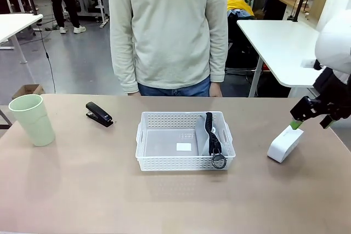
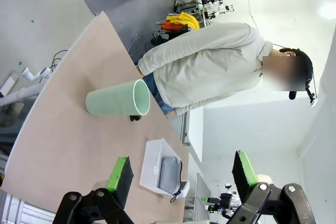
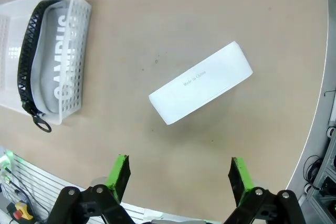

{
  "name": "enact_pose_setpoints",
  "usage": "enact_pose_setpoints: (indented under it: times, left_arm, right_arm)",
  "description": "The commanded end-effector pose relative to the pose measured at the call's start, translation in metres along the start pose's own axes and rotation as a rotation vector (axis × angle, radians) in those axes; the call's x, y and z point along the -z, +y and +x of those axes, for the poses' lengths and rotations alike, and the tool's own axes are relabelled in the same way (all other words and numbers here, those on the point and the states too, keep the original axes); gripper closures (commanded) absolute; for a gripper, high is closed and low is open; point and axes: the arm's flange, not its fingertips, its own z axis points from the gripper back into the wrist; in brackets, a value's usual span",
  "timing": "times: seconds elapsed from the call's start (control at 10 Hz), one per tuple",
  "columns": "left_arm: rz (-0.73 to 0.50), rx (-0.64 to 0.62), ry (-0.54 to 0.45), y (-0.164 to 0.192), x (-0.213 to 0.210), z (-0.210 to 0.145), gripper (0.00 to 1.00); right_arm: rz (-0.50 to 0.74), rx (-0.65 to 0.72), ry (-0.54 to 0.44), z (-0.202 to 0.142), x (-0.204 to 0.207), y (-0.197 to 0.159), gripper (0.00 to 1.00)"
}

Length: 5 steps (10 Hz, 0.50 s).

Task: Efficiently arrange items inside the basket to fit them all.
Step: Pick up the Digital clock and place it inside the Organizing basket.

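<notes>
The white basket (image 1: 175,164) sits mid-frame on the tabletop (image 1: 109,190). The grey pouch (image 1: 207,134) stands on edge along its right wall and the rest of its floor is nearly bare, so we judge three items have yet to go in. The one closest to a tool is the white device (image 1: 285,144), lying at the right of the frame, well apart from the basket. Our right tool (image 1: 312,121) hangs well above the table, on the near side of the device, jaws spread wide and holding nothing. In the right wrist view the device (image 3: 200,82) lies ahead of that tool (image 3: 178,174), toward the middle of the frame. Its long axis slants from lower left to upper right, closer to the line between the fingers than across it. We judge the wrist must roll so the fingers close over the narrow width. The stapler (image 1: 98,114) and the upright cup (image 1: 32,119) stand at the left of the frame, on the side of our left tool (image 2: 182,169), likewise wide open and empty.
</notes>
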Motion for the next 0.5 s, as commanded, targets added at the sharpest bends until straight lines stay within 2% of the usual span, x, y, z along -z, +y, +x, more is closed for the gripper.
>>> enact_pose_setpoints:
  times: [0.0, 0.1, 0.2, 0.3, 0.4]
  left_arm:
    - [-0.020, 0.022, -0.015, 0.000, -0.008, -0.001, 0.00]
    - [-0.020, 0.022, -0.015, 0.000, -0.008, -0.001, 0.00]
    - [-0.020, 0.022, -0.015, 0.000, -0.008, -0.001, 0.00]
    - [-0.020, 0.022, -0.015, 0.000, -0.008, -0.001, 0.00]
    - [-0.020, 0.022, -0.015, 0.000, -0.008, -0.001, 0.00]
  right_arm:
    - [-0.007, -0.011, 0.009, -0.001, -0.001, 0.001, 0.00]
    - [0.000, 0.000, 0.000, 0.000, 0.000, 0.000, 0.00]
    - [-0.016, -0.041, 0.031, 0.009, 0.004, -0.001, 0.00]
    - [-0.095, -0.195, 0.063, 0.018, 0.007, -0.001, 0.00]
    - [-0.145, -0.593, 0.107, 0.028, 0.013, -0.006, 0.00]
